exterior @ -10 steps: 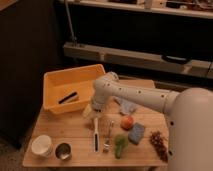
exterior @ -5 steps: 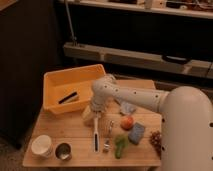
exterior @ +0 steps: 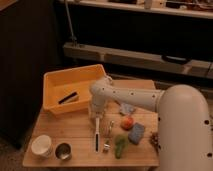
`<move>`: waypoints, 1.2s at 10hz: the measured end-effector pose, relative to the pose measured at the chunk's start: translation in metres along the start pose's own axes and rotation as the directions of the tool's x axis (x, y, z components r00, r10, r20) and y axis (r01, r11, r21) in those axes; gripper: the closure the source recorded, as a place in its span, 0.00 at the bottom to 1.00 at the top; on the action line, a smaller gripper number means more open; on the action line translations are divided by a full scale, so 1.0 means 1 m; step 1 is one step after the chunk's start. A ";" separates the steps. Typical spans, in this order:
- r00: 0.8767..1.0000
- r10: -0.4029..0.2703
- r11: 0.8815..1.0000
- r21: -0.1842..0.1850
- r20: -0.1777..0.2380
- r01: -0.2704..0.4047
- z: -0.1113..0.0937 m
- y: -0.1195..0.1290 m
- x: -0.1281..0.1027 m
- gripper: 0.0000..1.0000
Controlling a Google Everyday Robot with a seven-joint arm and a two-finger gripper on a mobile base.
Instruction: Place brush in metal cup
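Tool (exterior: pixel 96 115) now lower than earlier, at upper end of brush (exterior: pixel 96 138), centre frame, its grip cannot be told, brush flat on desk (exterior: pixel 70 127), metal cup (exterior: pixel 63 151) lower left, apart from brush.

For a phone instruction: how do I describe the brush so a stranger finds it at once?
On the wooden table, in front of the yellow bin, the gripper hangs over one end of the brush. It is the long slim stick, white then dark, longer than the metal fork beside it.
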State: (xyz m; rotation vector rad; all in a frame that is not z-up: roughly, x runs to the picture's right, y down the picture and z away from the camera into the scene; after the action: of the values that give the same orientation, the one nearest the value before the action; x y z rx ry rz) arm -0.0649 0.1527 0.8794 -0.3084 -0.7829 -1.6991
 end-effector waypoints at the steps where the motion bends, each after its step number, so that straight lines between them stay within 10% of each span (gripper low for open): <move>1: 1.000 -0.002 1.000 0.002 -0.006 0.002 -0.001 -0.002 0.001 0.84; 7: 0.986 -0.154 0.976 0.144 -0.059 0.161 -0.062 -0.030 0.004 1.00; 10: 0.954 -0.273 0.908 0.293 -0.126 0.299 -0.121 -0.036 0.000 1.00; 12: 0.879 -0.411 0.812 0.340 -0.242 0.474 -0.150 -0.039 -0.008 1.00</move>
State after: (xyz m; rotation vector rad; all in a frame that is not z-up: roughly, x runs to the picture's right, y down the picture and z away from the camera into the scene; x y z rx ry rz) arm -0.0697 0.0659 0.7504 0.3140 -1.1136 -1.9168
